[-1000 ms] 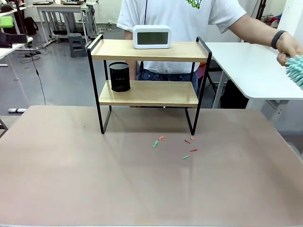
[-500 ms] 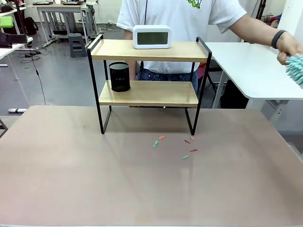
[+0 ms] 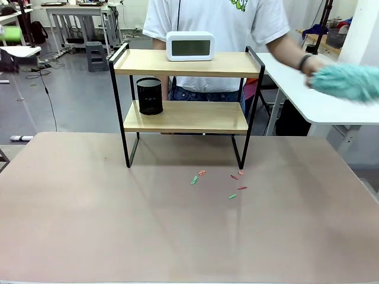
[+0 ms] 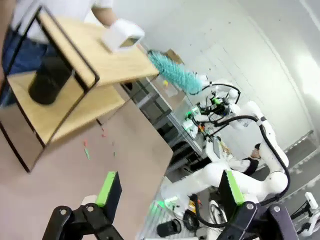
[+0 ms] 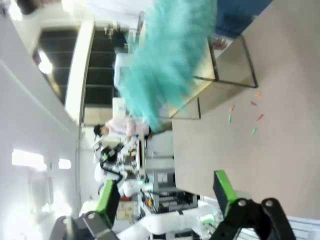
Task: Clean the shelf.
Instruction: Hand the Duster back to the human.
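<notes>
A blurred teal duster hangs beyond the spread green-padded fingers.

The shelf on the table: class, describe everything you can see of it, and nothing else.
The shelf is a small two-tier rack: two light wooden boards in a thin black metal frame with raised side rails. It stands upright at the far middle of the beige table. A white digital clock sits on the top board and a black mesh cup on the lower board's left end.

Both grippers' fingers apparently spread wide.
</notes>
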`<state>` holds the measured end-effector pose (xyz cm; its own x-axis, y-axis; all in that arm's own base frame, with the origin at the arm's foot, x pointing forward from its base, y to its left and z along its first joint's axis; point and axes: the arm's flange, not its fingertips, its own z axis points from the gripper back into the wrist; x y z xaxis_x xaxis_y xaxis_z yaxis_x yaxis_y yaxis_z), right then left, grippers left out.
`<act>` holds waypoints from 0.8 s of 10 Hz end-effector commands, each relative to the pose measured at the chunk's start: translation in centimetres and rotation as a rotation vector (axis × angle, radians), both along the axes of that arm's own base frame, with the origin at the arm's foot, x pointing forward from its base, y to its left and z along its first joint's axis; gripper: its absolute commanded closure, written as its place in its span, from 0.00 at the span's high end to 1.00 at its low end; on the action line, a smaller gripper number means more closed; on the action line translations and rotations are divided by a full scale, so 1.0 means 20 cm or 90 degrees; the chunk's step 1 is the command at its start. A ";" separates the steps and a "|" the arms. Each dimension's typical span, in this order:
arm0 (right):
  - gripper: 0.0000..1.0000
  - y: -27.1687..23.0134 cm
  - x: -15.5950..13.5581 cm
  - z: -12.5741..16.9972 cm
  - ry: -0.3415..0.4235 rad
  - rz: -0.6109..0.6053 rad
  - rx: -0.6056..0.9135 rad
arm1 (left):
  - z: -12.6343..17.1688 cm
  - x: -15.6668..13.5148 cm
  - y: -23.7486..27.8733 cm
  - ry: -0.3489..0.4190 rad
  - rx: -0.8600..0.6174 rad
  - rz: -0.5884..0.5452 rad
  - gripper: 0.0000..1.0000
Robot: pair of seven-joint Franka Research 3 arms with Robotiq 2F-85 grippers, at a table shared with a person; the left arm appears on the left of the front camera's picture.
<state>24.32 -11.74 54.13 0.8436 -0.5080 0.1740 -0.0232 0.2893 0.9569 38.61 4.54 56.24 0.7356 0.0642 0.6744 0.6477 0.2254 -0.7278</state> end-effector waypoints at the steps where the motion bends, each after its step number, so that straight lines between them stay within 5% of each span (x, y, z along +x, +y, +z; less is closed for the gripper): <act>1: 1.00 0.32 -0.03 -0.05 -0.012 0.101 0.017 | -0.14 -0.10 -0.16 0.127 0.026 -0.026 1.00; 4: 1.00 0.84 -0.04 -0.20 0.060 0.262 0.047 | -0.20 -0.22 -0.38 0.158 0.036 -0.055 1.00; 6: 1.00 0.96 -0.04 -0.30 0.099 0.270 -0.006 | -0.27 -0.17 -0.32 0.158 0.044 -0.055 1.00; 7: 1.00 0.74 0.14 0.02 0.047 0.283 0.028 | -0.27 -0.17 -0.32 0.158 0.044 -0.055 1.00; 8: 1.00 0.74 0.14 0.02 0.047 0.283 0.028 | -0.27 -0.17 -0.32 0.158 0.044 -0.055 1.00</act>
<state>27.78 4.56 53.65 0.9949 -0.0761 0.0666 -0.0454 0.2516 0.9668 34.88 -2.40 50.85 0.8857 -0.0467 0.4618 0.4593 0.2317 -0.8575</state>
